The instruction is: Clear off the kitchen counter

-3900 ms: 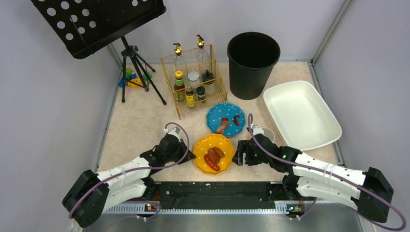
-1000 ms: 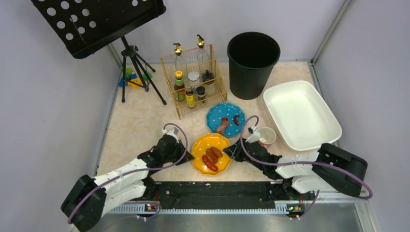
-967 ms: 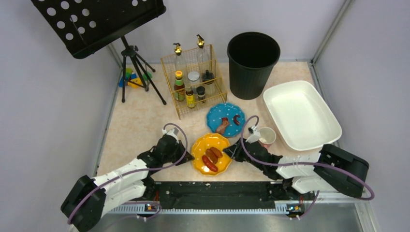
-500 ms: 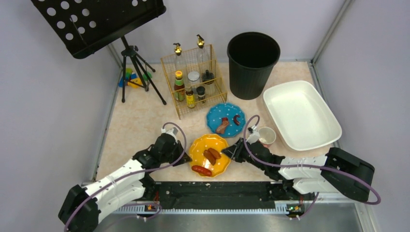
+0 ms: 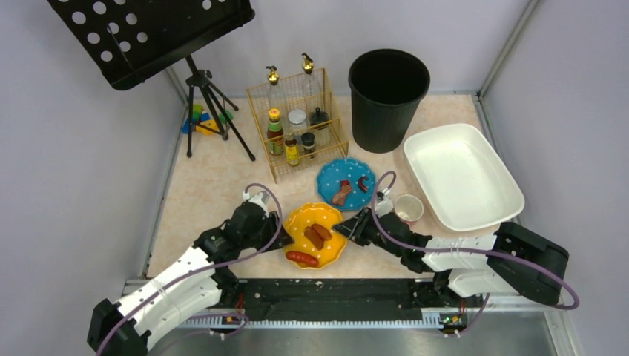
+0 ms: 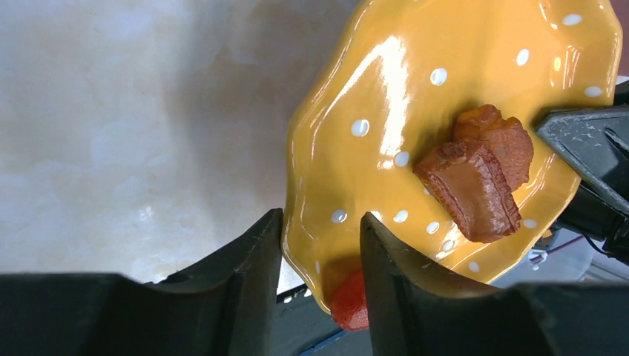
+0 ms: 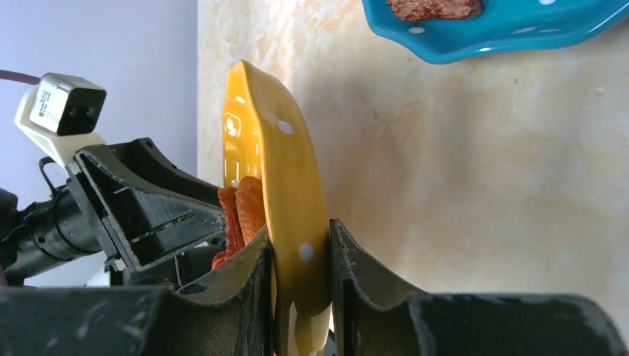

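The kitchen counter [image 5: 215,194] is a broad beige-peach slab with a mottled, marble-like pattern, and it lies beneath both sets of jaws. The left gripper [image 5: 280,228] is opening around, and the right gripper [image 5: 351,228] is closed onto, opposite rims of a yellow polka-dot plate [image 5: 315,236]. The plate carries sausages [image 5: 303,258] and is tilted above the counter's near part. Farther back stand a blue plate [image 5: 346,183], a white tub [image 5: 461,175] and a black bin [image 5: 388,89].

3 plain pale-grey walls [image 5: 74,148], black perforated music stand [image 5: 152,33] on tripod [image 5: 211,104] (far-left corner)
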Robot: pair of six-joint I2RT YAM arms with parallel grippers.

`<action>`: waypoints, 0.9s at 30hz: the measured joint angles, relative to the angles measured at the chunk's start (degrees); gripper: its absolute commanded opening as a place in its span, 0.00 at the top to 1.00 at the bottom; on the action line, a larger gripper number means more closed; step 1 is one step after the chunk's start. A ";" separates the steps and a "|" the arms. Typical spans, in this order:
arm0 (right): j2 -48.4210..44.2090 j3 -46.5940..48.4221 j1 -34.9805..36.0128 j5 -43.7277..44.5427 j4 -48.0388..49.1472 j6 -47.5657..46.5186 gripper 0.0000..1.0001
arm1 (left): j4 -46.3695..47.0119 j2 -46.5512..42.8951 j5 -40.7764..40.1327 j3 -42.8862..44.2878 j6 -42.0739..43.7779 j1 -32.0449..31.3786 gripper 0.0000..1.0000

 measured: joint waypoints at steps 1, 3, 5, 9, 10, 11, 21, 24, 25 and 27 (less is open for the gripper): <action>0.24 0.33 0.00 -0.09 0.07 0.31 1.00 | -0.70 -0.31 -0.35 0.52 0.24 0.00 0.52; 0.61 1.03 -0.02 -0.20 0.07 0.96 1.00 | -2.60 -0.74 -1.29 2.08 0.83 0.00 0.52; 0.76 1.40 -0.07 -0.28 0.57 1.66 1.00 | -4.76 -0.83 -2.21 4.04 1.53 0.00 0.51; 0.85 1.64 -0.22 -0.35 2.14 3.39 1.00 | -8.39 -0.96 -4.00 8.13 3.02 0.00 0.51; 0.85 1.84 -0.24 -0.37 2.21 3.54 1.00 | -9.09 -1.05 -4.46 8.83 3.21 0.00 0.51; 0.85 2.14 -0.31 -0.44 2.27 3.74 1.00 | -9.84 -1.29 -5.05 9.57 3.41 0.00 0.50; 0.85 4.48 -2.40 -2.38 3.30 5.42 1.00 | -12.04 -3.65 -9.68 14.21 3.74 -0.02 0.48; 1.05 5.29 -2.97 -2.93 3.58 5.88 1.00 | -11.89 -4.68 -11.19 14.86 3.10 -0.07 0.47; 1.18 5.60 -3.15 -3.08 3.54 6.08 1.00 | -11.87 -5.03 -11.54 15.06 2.93 -0.07 0.46; 1.51 6.14 -3.45 -3.52 3.67 6.51 1.00 | -11.89 -5.84 -12.50 15.54 2.49 -0.09 0.46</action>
